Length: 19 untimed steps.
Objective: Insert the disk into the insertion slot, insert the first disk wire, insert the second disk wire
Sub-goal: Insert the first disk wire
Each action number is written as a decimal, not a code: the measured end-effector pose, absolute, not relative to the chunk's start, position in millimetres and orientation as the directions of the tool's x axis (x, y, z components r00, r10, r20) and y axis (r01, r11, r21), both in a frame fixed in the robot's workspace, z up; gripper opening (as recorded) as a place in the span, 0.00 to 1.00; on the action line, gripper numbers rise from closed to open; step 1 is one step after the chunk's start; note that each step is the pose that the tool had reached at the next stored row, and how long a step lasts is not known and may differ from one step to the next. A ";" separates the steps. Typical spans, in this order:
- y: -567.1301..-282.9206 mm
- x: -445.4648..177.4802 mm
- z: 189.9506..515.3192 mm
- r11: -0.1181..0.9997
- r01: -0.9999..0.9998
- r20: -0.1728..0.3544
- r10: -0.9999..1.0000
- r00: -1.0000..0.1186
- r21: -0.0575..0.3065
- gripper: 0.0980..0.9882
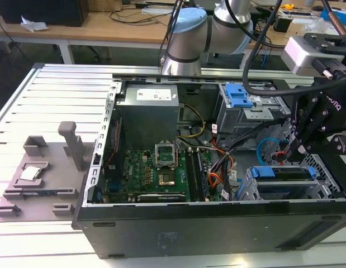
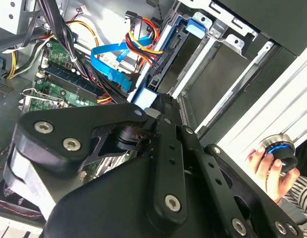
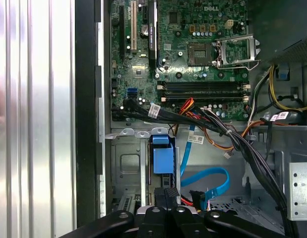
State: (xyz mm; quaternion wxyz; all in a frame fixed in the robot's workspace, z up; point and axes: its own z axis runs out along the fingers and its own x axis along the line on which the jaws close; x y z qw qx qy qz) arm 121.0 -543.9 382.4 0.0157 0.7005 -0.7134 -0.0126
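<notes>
The disk [image 1: 284, 174], a drive in a bright blue carrier [image 3: 162, 158], sits in the insertion slot [image 1: 248, 192], a low bay of perforated silver metal at the case's corner on the exterior view's right. My gripper [image 1: 298, 149] hangs just over the disk's outer end, tips [image 3: 166, 194] close to the carrier's edge. A blue flat data wire [image 3: 213, 173] loops loose beside the bay, its plug [image 2: 126, 82] lying free near the gripper [image 2: 163, 101]. A red, yellow and orange power wire bundle [image 2: 141, 44] runs to a black plug by the carrier [image 2: 165, 49].
The open case holds the green motherboard [image 1: 161, 173], a grey power supply [image 1: 147, 114] and a taller cage with a blue latch [image 1: 240, 95]. Black cable bundles [image 3: 232, 136] cross above the bay. A grey fixture plate [image 1: 44, 173] lies outside the case. A person's hand [image 2: 270, 166] grips a knob.
</notes>
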 end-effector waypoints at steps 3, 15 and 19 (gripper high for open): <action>-543.9 121.1 382.4 0.018 -0.999 0.005 -1.000 -0.018 0.040 0.01; -543.9 129.4 381.4 0.018 -0.999 0.005 -1.000 -0.018 0.040 0.01; -543.9 133.3 379.8 0.018 -0.999 0.005 -1.000 -0.018 0.040 0.01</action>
